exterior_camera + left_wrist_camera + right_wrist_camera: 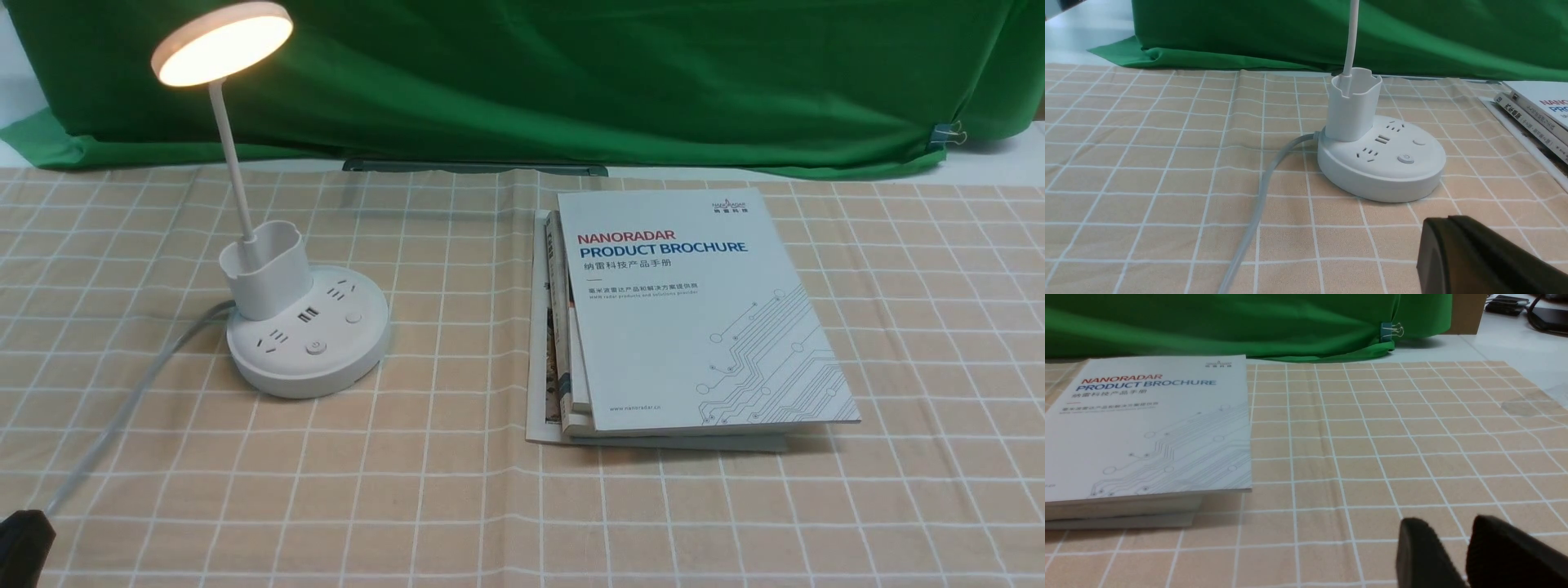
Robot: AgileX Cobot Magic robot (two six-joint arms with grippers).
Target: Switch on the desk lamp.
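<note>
The left gripper (pixel 1439 220) has its 2 fingers pressed together with nothing between them; the right gripper (pixel 1449 522) has its 2 fingers parted, holding nothing. Beyond the left fingers and well apart from them, on the robot's left side of the checked tablecloth (pixel 457 506), stands the desk lamp (pixel 351 371). The left arm is the nearer; from its gripper the lamp base lies forward and toward the robot's right. The lamp's long axis runs upward from the pen-holder cup (pixel 273 286) along a slightly leaning neck (pixel 231 159) to the disc head (pixel 224 45), which glows, so the task looks done. The power button (pixel 316 347) sits on the base's near part, in front of the cup. The likeliest next move is none beyond holding clear, since another press could switch the light off.
</note>
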